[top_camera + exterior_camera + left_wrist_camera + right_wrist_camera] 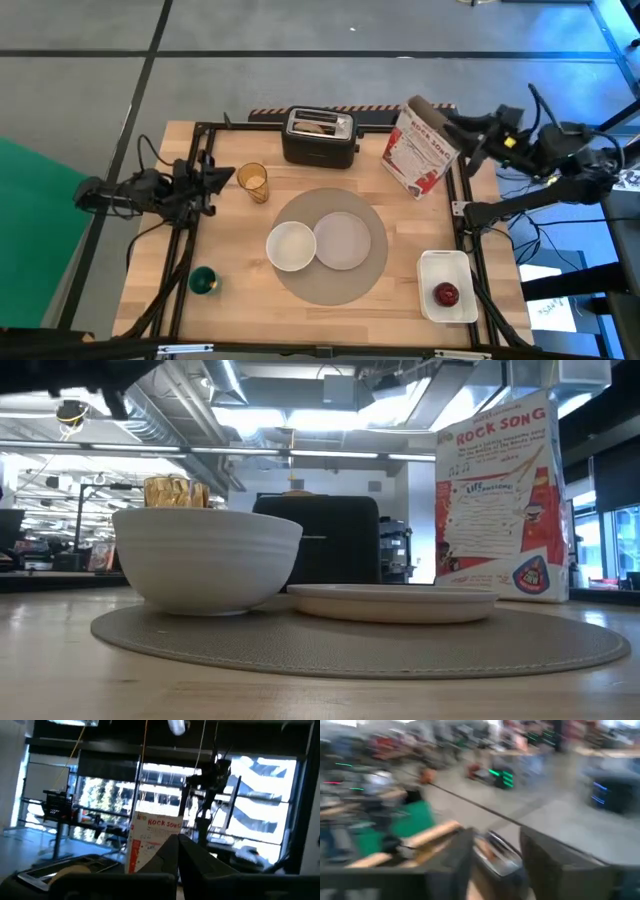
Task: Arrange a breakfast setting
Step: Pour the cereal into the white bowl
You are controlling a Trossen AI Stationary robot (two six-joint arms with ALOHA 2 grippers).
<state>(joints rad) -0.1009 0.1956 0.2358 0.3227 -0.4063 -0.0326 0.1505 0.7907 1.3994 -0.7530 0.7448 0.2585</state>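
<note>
The round grey placemat (330, 285) lies mid-table with the white bowl (291, 246) and the white plate (343, 241) side by side on it; both also show in the low view, the bowl (205, 560) and the plate (390, 601). The amber tumbler (253, 183) stands upright to the far left of the mat. A bagel (317, 127) sticks out of the black toaster's (320, 148) slot. The red apple (446, 294) lies in the white tray (447, 268). The spoon is out of view. My left gripper (222, 177) is shut, just left of the tumbler. My right gripper (492, 862) is open and held high, by the cereal box's top.
A cereal box (418, 150) stands upright at the far right, next to the toaster. A small green cup (203, 281) stands near the front left. A black frame (196, 150) runs along the table's left, far and right sides. Bare wood lies in front of the mat.
</note>
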